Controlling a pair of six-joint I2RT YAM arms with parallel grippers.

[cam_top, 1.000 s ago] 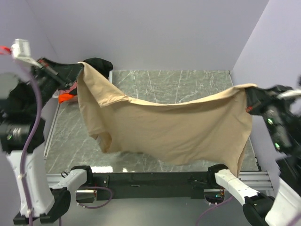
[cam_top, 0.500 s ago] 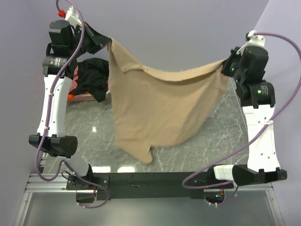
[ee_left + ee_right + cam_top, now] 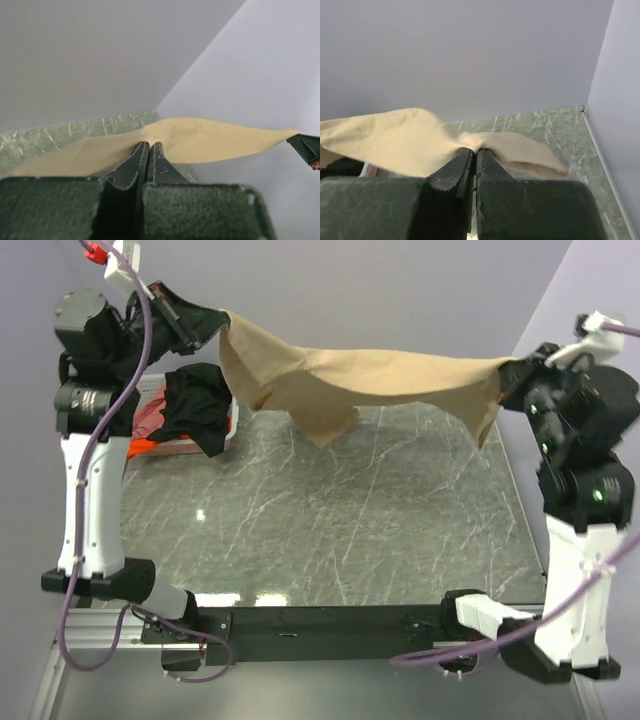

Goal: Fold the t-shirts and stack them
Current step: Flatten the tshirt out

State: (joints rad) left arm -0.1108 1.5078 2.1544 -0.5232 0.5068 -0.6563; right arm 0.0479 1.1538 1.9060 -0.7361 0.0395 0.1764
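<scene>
A tan t-shirt (image 3: 370, 375) hangs stretched in the air across the back of the table, held at both ends. My left gripper (image 3: 222, 324) is shut on its left corner, and in the left wrist view the closed fingertips pinch the tan cloth (image 3: 200, 140). At the right, my right gripper (image 3: 508, 370) is shut on the other corner; the cloth (image 3: 410, 137) bunches at its tips (image 3: 472, 150). A black t-shirt (image 3: 197, 405) drapes over the basket at the back left, with pink-red (image 3: 150, 418) and orange (image 3: 140, 445) cloth beside it.
A white basket (image 3: 232, 430) stands at the back left under the black shirt. The marbled tabletop (image 3: 330, 520) spreads below the hanging shirt. Lilac walls close in at the back and both sides. The arm bases sit along the near edge.
Both arms have swung back, carrying the tan shirt from high over the middle of the table to a taut, nearly flat span high across the back.
</scene>
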